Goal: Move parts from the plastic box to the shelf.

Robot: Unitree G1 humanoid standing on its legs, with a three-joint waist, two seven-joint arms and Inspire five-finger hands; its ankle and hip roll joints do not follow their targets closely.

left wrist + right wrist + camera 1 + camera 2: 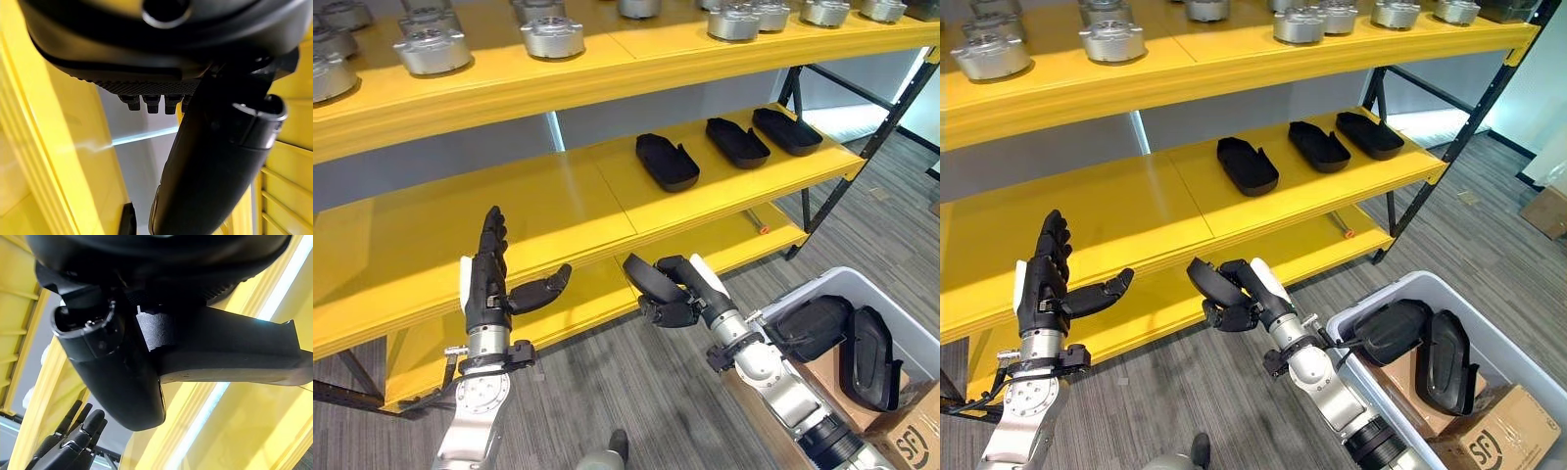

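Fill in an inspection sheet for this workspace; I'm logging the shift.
Surface: yellow shelf, middle board part bare.
Job's things: three black parts on the middle board; one black part in the right hand; two more in the plastic box.
Clutter: silver metal parts on the top board; cardboard box.
Grippers: left hand open, raised, holding nothing; right hand shut on its part.
Cables: black ones at the robot's wrists.
Surroundings: grey floor.
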